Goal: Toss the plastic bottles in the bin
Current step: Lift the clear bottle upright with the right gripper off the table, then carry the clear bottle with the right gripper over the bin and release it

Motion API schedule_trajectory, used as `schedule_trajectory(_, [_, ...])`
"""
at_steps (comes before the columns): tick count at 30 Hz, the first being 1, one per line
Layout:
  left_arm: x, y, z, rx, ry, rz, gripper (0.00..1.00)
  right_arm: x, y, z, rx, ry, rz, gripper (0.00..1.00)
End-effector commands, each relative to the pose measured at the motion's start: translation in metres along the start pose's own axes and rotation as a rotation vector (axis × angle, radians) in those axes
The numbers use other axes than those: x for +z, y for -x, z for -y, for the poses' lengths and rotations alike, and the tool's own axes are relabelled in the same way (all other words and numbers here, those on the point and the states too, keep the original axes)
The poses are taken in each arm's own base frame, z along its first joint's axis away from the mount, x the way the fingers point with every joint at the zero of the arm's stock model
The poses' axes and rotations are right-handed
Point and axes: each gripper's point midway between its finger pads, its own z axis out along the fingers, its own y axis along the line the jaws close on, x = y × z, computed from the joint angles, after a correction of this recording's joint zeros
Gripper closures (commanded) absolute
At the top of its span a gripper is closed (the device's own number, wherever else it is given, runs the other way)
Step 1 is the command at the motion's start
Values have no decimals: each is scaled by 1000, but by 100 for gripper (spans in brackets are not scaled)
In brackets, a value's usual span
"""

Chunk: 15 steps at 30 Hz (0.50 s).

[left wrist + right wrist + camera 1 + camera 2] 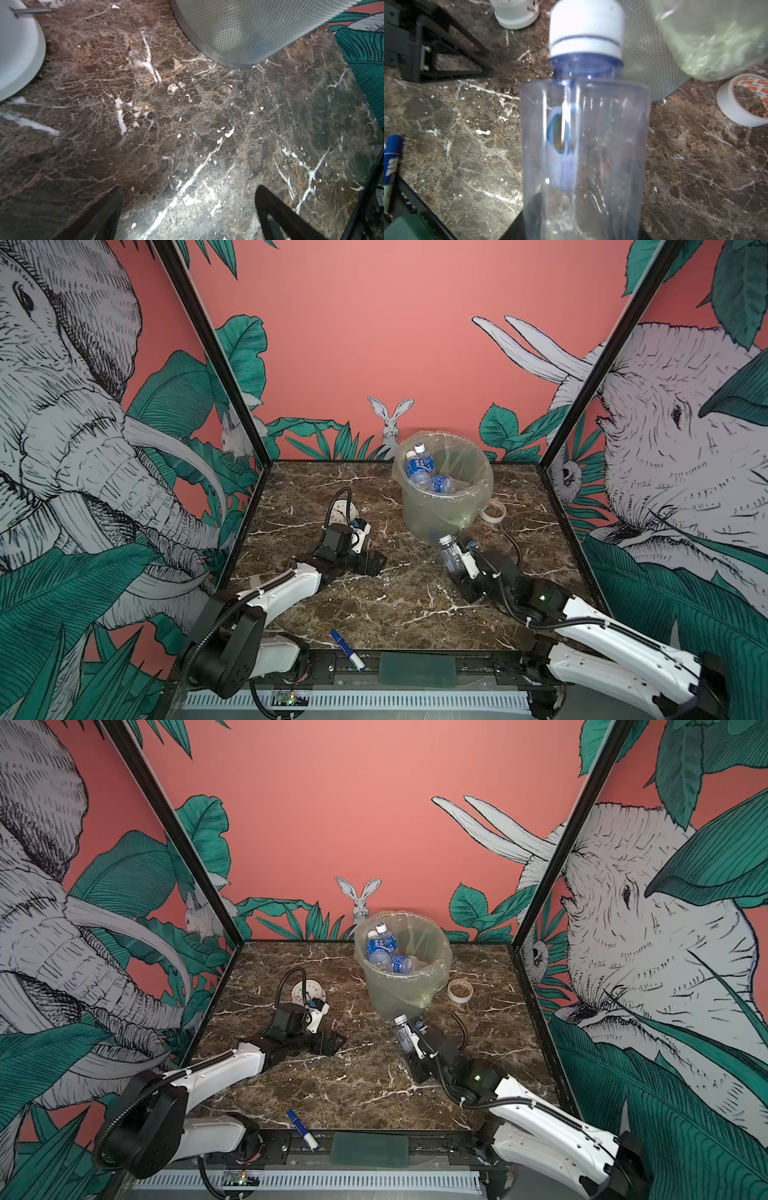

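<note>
Your left gripper [189, 190] is hanging low over the table [187, 124], fingers spread wide, beside the clock [344, 509]. Further right, the bin [440, 514] is holding what looks like three bottles [419, 467]. Just in front of it, your right gripper [454, 560] is pinching a white-capped bottle [583, 145], its cap pointing at the bin's wall.

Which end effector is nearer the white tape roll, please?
Right. The right end effector, holding a clear plastic bottle, is front-left of the tape roll; the left end effector lies left of the grey-green bin.
</note>
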Motion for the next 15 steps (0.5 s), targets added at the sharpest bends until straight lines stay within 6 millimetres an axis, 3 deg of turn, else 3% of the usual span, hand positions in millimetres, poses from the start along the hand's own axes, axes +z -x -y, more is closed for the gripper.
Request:
schedule_trajectory(1, [-3,13,7,14,-16,24,1,-14,6,5,25,-15,57,49])
schedule_trajectory(15, [-7,13,8,33,-15,32,0,-83,69,18,59,-51,291,50])
